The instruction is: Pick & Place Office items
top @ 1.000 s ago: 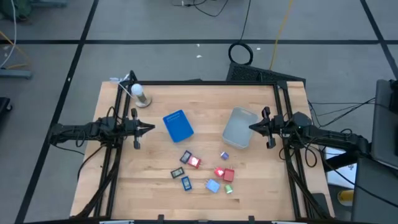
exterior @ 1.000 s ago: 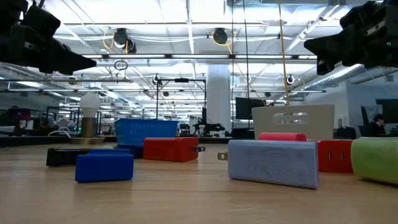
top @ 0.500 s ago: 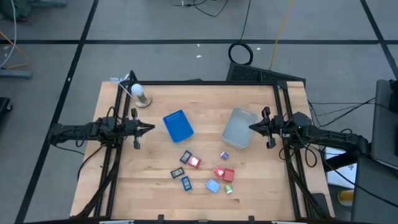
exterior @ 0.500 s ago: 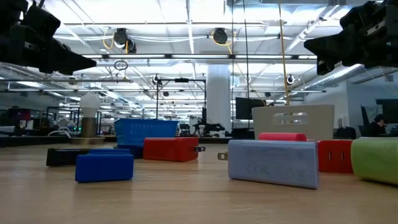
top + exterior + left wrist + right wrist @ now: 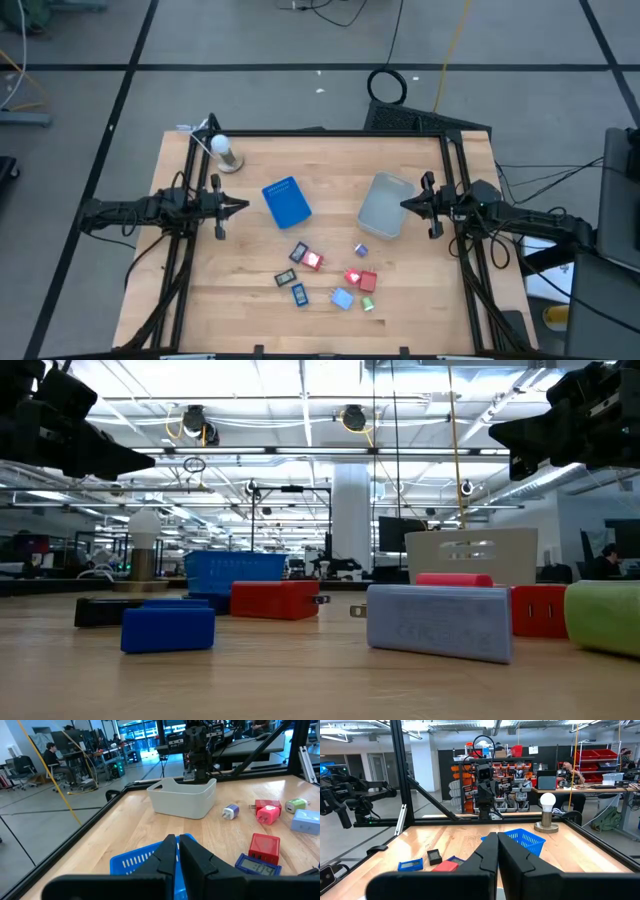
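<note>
Nothing has moved since earlier: my left pincer [image 5: 243, 207] and right pincer [image 5: 404, 206] hover closed, holding nothing. I can read no writing on the office items [image 5: 330, 275] on the worktop [image 5: 240, 290].

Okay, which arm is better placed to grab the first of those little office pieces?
Slightly the right, I'd judge. The right gripper hangs by the clear tub, nearer the office items clustered right of centre. The left gripper waits beyond the blue tray.
</note>
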Controlling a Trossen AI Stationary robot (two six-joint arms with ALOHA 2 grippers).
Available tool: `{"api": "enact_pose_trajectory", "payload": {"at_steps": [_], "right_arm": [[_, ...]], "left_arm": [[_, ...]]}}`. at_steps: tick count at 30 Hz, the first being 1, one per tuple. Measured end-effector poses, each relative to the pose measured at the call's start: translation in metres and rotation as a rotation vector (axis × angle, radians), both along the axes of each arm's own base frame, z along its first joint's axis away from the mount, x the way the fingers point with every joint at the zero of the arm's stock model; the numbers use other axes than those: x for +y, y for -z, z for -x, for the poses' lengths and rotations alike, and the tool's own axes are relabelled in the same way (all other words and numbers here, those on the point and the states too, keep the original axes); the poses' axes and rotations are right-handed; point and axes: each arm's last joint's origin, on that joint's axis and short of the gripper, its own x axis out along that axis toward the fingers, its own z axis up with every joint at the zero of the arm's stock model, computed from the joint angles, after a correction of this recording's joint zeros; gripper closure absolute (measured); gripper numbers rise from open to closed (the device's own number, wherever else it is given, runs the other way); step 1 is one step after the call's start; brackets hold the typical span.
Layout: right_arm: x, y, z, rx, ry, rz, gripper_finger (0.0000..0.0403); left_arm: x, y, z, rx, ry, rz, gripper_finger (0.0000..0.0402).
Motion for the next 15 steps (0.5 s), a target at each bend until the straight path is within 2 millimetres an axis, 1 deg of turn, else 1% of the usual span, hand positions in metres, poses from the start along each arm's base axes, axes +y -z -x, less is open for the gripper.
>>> {"api": "enact_pose_trajectory", "payload": {"at_steps": [15], "right_arm": [[0.0,-0.0028,0.0004,-0.03,0.003,0.013,0.0403]], "left_arm": [[0.0,-0.0004,0.0,-0.004,-0.001,-0.002,0.0376]]}}
